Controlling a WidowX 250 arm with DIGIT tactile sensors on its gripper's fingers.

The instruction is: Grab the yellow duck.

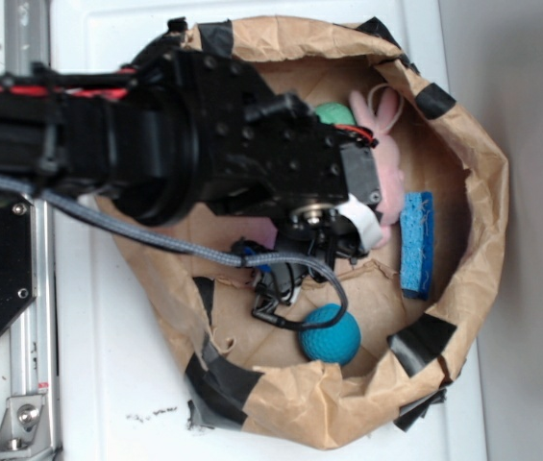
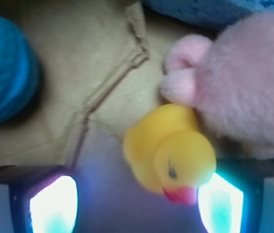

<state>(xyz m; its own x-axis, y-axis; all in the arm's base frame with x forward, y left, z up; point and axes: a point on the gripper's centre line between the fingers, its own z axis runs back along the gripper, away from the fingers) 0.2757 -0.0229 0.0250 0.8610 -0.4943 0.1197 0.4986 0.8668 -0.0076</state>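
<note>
While the exterior view hides the toy beneath the black arm (image 1: 156,144), the wrist view shows the yellow duck (image 2: 170,155) plainly: it lies on the brown paper floor (image 2: 93,82) of the bag, its red-orange beak pointing toward the bottom edge of the frame, its back pressed against the pink plush bunny (image 2: 233,87). The gripper (image 2: 137,204) stands spread apart, its two glowing fingertips (image 2: 54,204) at the lower corners of that view; the duck sits between them, well over toward the right-hand one and just beside or touching it, while the other is clear of the toy. Nothing is gripped. A teal ball (image 2: 6,68) rests at the upper left of the wrist view, apart from the duck, and a blue sponge's edge (image 2: 214,9) shows along the top behind the bunny. From outside, the arm reaches down into the rolled-rim paper bag (image 1: 482,192) patched with black tape, where the bunny (image 1: 382,125), the upright blue sponge (image 1: 417,245) and a teal ball (image 1: 331,333) can be seen around it.
</note>
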